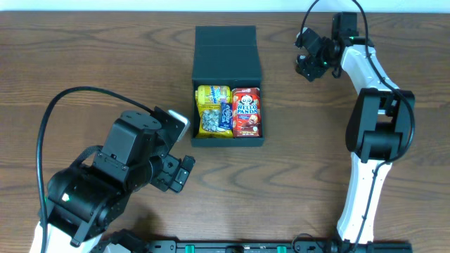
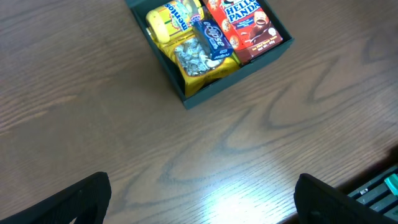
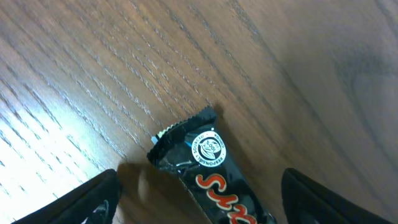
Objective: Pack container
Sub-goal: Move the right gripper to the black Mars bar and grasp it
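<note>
**Right wrist view: chocolate bar awaits pickup**

The right claw (image 3: 208, 196) hangs spread wide over a glossy, crimp-ended chocolate bar (image 3: 199, 162) lying flat on the wood-grain counter (image 1: 84, 49), touching nothing. The step in hand is likely the grasp, which calls for descending and pinching the slim wrapper across its width. The matte black cardboard container (image 1: 227, 143) sits mid-counter, flap open, holding crinkly packets and a red carton (image 1: 247, 111). The left claw (image 2: 202, 199) gapes empty nearby.

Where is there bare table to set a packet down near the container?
Widest bare table lies left of the container, beyond the left arm. A narrower strip runs between container and right arm. Crowded: the container's inside, full of snack packets, and under the right tool, where a black bar lies.
</note>
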Action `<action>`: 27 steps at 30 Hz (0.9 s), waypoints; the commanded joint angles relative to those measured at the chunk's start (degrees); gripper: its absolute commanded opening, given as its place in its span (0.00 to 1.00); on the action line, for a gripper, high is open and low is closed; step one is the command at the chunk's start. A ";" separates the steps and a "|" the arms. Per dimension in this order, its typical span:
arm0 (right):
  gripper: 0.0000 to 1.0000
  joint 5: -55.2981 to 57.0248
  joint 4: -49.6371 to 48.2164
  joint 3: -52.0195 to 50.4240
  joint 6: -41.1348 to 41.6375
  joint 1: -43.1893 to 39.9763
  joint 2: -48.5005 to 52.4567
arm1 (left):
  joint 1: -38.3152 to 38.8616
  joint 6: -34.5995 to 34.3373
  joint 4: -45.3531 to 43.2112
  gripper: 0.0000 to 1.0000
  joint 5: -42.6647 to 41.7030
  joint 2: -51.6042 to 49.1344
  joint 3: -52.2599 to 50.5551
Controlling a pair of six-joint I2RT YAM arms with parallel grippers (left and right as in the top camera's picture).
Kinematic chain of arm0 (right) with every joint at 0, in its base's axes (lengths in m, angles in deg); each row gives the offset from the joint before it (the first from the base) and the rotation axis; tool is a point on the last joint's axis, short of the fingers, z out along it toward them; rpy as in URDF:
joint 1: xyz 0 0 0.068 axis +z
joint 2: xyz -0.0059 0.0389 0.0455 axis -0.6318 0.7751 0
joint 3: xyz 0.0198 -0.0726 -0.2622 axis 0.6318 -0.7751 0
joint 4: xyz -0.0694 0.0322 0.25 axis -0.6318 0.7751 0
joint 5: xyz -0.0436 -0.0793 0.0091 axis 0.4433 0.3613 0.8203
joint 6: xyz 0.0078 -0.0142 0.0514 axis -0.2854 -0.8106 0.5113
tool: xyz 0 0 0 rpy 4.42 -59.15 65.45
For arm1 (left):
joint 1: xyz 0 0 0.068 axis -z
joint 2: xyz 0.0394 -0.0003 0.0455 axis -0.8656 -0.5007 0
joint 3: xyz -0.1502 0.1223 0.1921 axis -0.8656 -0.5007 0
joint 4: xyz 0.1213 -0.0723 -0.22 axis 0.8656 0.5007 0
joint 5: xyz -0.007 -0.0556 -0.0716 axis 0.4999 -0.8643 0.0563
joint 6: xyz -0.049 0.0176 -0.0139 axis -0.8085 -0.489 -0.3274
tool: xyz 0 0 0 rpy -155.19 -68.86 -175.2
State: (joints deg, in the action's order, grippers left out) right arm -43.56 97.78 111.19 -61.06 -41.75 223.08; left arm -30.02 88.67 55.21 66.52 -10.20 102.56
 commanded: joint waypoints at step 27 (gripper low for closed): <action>0.18 -3.02 -0.59 0.59 8.39 -0.79 2.91 | -0.17 -0.42 0.17 0.95 -0.15 0.00 0.72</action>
State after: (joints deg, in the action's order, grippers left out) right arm -46.67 97.45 111.32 -54.85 -42.08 223.87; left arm -30.02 88.67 55.21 66.52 -10.20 102.56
